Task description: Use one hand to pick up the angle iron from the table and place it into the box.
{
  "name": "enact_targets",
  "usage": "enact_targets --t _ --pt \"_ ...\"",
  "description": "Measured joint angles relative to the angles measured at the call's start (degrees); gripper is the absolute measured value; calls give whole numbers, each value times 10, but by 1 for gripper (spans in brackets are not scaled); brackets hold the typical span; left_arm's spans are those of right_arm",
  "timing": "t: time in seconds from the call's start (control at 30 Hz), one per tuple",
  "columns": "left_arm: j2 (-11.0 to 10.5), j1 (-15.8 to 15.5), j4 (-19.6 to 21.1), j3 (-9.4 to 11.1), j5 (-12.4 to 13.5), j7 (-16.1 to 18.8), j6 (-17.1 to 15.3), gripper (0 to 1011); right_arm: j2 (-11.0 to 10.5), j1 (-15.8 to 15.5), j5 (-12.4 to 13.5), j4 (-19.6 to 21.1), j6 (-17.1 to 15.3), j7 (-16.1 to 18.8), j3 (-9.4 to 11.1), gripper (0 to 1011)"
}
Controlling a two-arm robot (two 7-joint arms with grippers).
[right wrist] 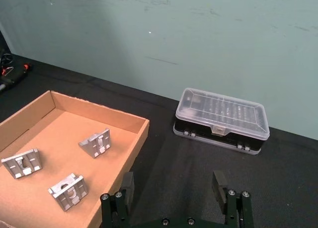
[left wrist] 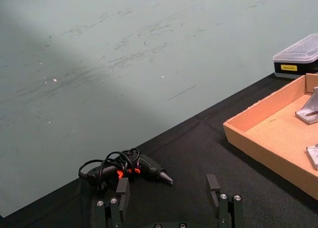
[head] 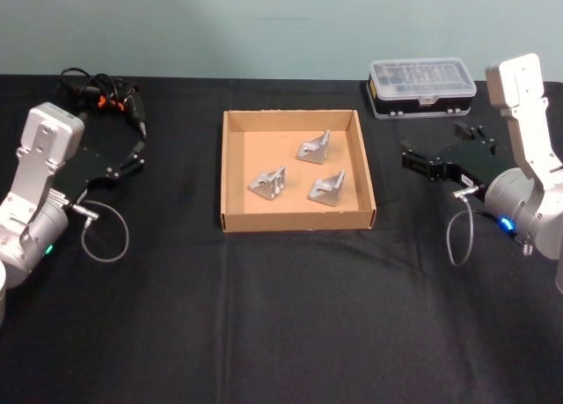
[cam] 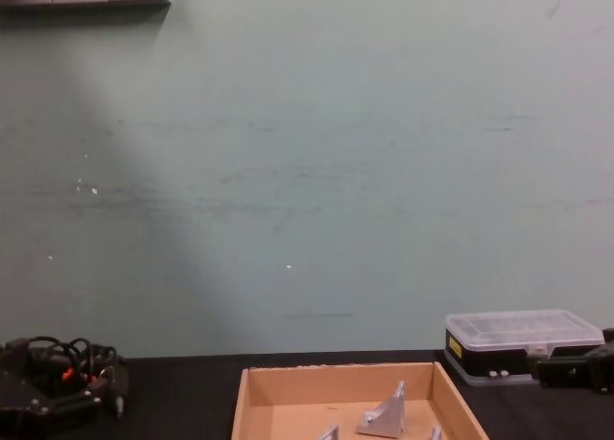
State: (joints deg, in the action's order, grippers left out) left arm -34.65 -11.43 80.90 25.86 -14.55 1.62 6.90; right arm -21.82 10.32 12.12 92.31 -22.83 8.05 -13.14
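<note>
The tan cardboard box (head: 297,219) sits mid-table on the black table (head: 281,316). Three silver angle irons lie inside it (head: 315,146) (head: 267,183) (head: 327,188); the right wrist view shows them too (right wrist: 97,142) (right wrist: 22,163) (right wrist: 68,191). My left gripper (head: 138,157) hovers open left of the box, holding nothing, and its fingers (left wrist: 121,190) frame bare cloth. To the right of the box my right gripper (head: 407,157) is open and holds nothing, with its fingers (right wrist: 128,186) spread above the table beside the box wall (right wrist: 94,106).
A black case with a clear lid (head: 422,87) stands at the back right, behind the right gripper. A corded black tool with orange marks (head: 106,96) lies at the back left. Wide bare tabletop lies in front of the box.
</note>
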Motion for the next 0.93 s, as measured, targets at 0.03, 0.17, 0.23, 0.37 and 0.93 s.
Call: enact_targets --t 0.03,0.17,0.23,0.37,0.93 --pt "0 0 0 0 0 0 0 1000 0 0 0 0 0 0 0 1003" --pt "0 0 0 0 0 0 0 1000 0 0 0 0 0 0 0 1003" --pt "0 0 0 0 0 0 0 1000 0 0 0 0 0 0 0 1002" --pt "0 0 0 0 0 0 0 1000 0 1 0 0 0 1 -1 1002" --pt "0 0 0 0 0 0 0 1000 0 1 0 0 0 1 -1 1003"
